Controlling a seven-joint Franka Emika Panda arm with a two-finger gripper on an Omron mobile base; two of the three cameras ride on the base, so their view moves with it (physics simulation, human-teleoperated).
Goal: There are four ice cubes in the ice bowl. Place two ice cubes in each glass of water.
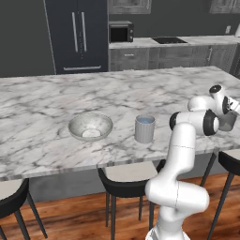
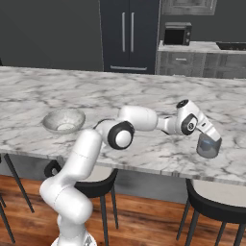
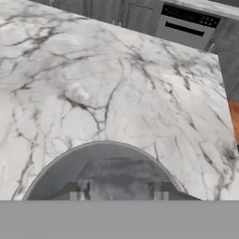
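Marble counter (image 1: 56,98) carrying the ice bowl (image 1: 90,126) at left, with no ice cube to be seen in it from the base views. One glass of water (image 1: 145,129) upright just right of the bowl, apart from it, bluish at the top. Second glass of water (image 2: 208,145) upright near the counter's front edge at far right, well apart from the first. White arm (image 2: 86,149) bent at the elbow and stretched rightward along the counter front, hand tilted down with the gripper (image 2: 212,138) directly over the second glass, at or just inside its rim. In the hand view, curved grey rim of that glass (image 3: 106,148) right below the camera, two finger tips (image 3: 80,190) peeking up at the bottom, set apart. Jaws partway parted; whether anything sits between them cannot be told, tips mostly hidden. Contents of the second glass not readable. Black stools (image 1: 129,180) tucked under the counter's front, dark fridge (image 1: 79,35) and microwave (image 1: 121,33) against the back wall.
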